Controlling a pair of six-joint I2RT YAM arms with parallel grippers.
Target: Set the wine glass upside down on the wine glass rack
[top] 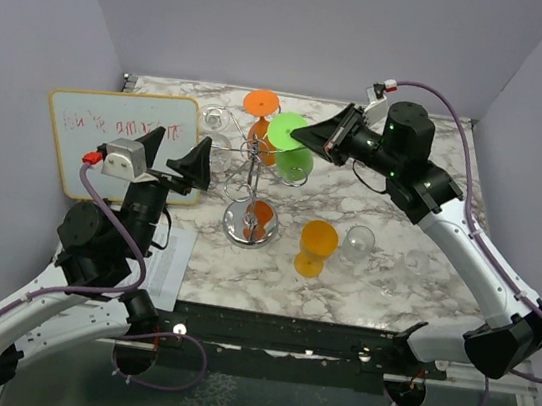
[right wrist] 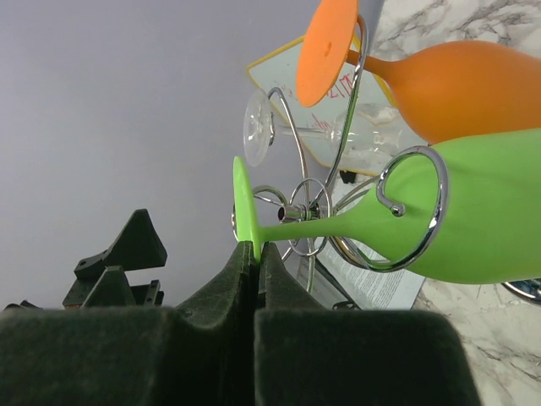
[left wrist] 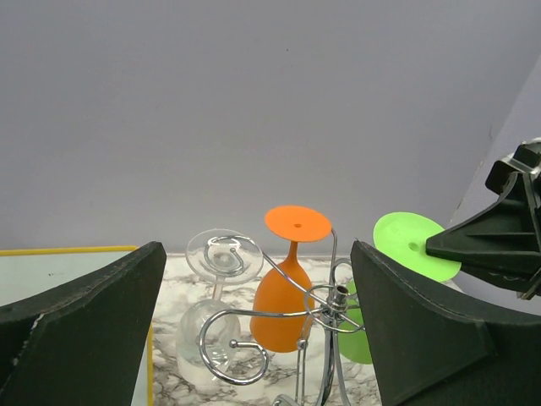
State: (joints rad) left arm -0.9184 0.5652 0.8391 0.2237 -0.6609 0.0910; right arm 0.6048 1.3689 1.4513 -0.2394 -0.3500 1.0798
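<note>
The wine glass rack [top: 250, 222] is a chrome wire stand with a round mirrored base at the table's middle. My right gripper [top: 319, 137] is shut on the round foot of a green wine glass [top: 289, 145], pinched edge-on between the pads in the right wrist view [right wrist: 256, 252]. The green glass [right wrist: 473, 220] is held upside down with its stem beside a curled rack arm [right wrist: 436, 196]. An orange glass [left wrist: 283, 309] and a clear glass [left wrist: 211, 330] hang upside down on the rack [left wrist: 336, 298]. My left gripper [top: 177, 154] is open and empty, left of the rack [left wrist: 256, 254].
A whiteboard [top: 119, 136] with red writing leans at the left. An orange glass [top: 316, 247] stands upright in front of the rack; two clear glasses [top: 358, 242] [top: 416, 262] stand to its right. A printed sheet [top: 169, 265] lies at the near left edge.
</note>
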